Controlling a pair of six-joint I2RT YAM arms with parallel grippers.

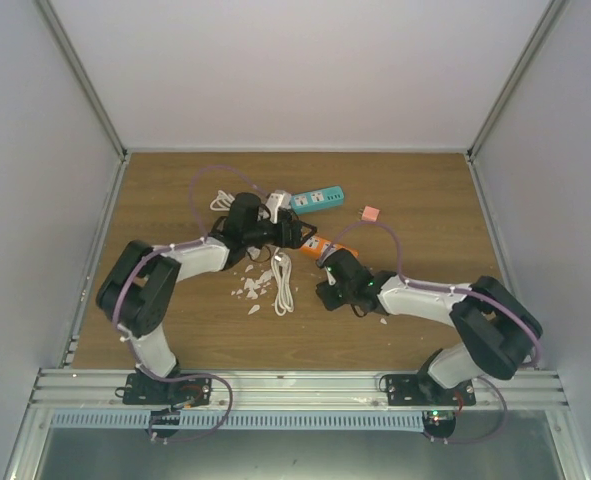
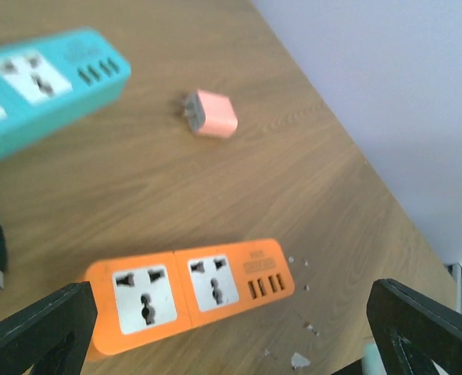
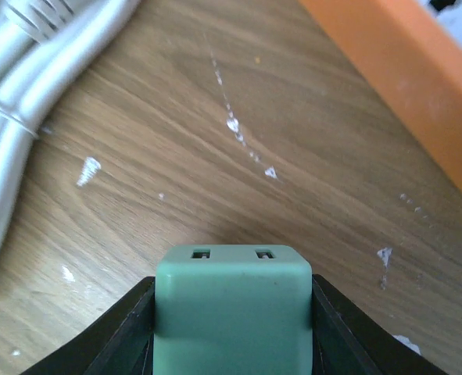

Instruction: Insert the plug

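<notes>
Grip: right gripper point(image 3: 232, 344) clamped on pale green boxy plastic plug point(image 3: 232, 301), one finger on each side, two small slots on its front face.
Around plug: brown wooden bench point(image 3: 176, 156) beneath; orange plastic power strip point(image 3: 402, 86) at 2 o'clock, bundled white cable point(image 3: 27, 70) at 10 o'clock, both apart from it.
Other arm: left gripper point(image 2: 231, 332) spread wide, holding nothing, above that orange strip.
Farther out: pink cube charger point(image 2: 213, 114) at 12 o'clock of the strip, teal plastic power strip point(image 2: 35, 78) at 10 o'clock.

tabletop point(image 2: 293, 180) is showing matt wood grain | orange power strip point(image 2: 185, 295) is showing smooth plastic | green USB plug point(image 3: 232, 312) is showing matt plastic
</notes>
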